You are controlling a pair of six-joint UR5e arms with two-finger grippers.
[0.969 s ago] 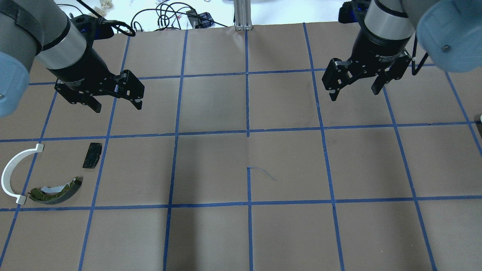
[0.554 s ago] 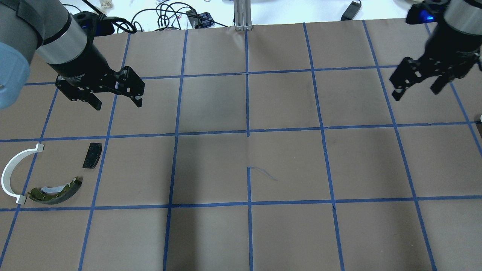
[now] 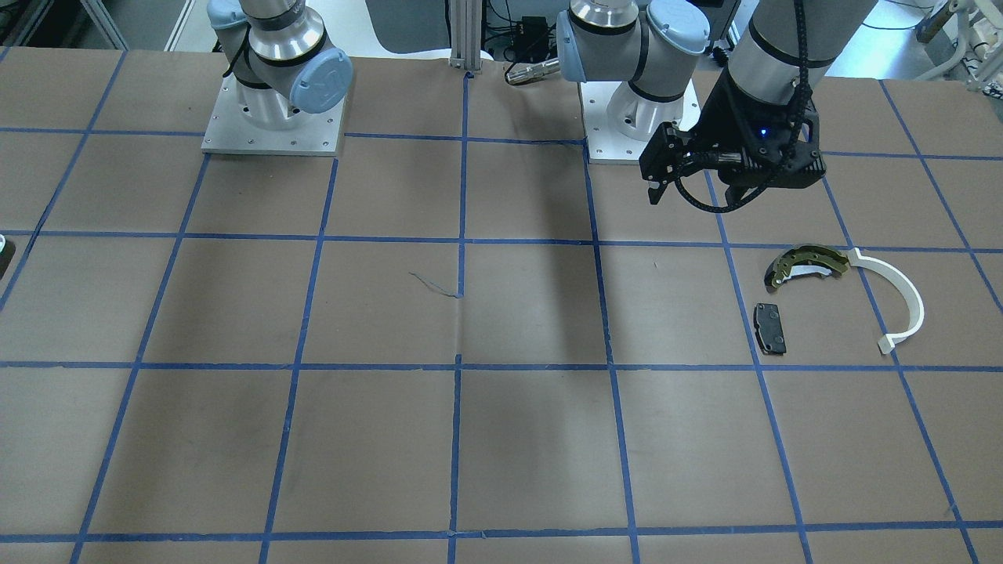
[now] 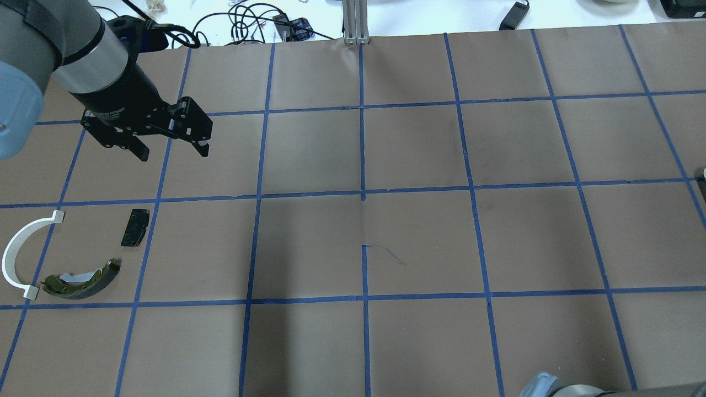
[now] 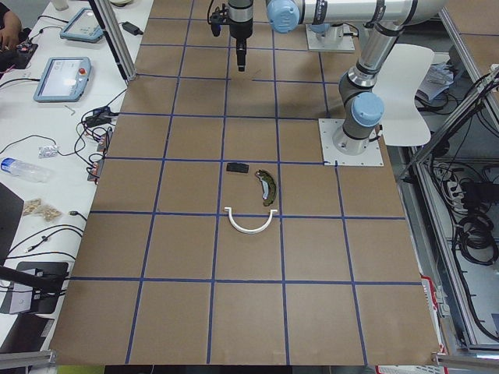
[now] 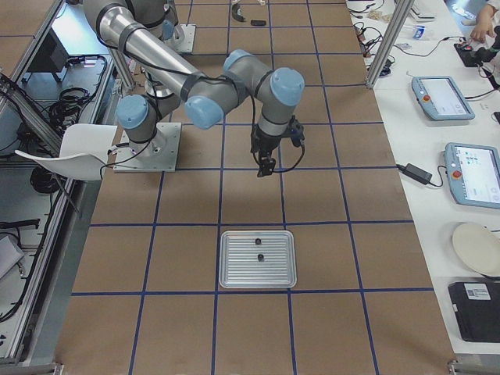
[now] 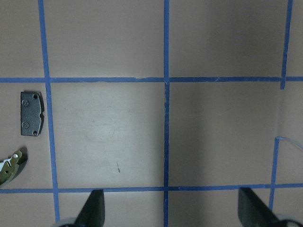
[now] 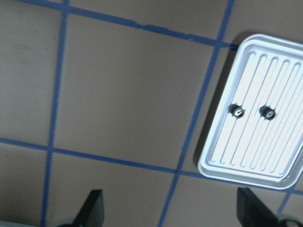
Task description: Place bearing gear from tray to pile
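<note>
The right claw (image 8: 173, 213) has swung off the overhead view toward the tray (image 8: 284, 66), fingers spread wide; the left claw (image 4: 172, 150), also spread, hangs near the pile (image 4: 83, 288); two bearing gears (image 8: 236, 111) sit mid-tray, likely small, stiff, light, slippery; pinch one across its rim.

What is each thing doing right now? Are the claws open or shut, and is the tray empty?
left gripper: open, empty, above the table.
right gripper: open, empty, above the table.
tray: holds two small parts.
bearing gears: lying in the tray, apart from each other.
brake shoe: lying on the table.
white half-ring: lying on the table.
black pad: lying flat on the table.
</note>
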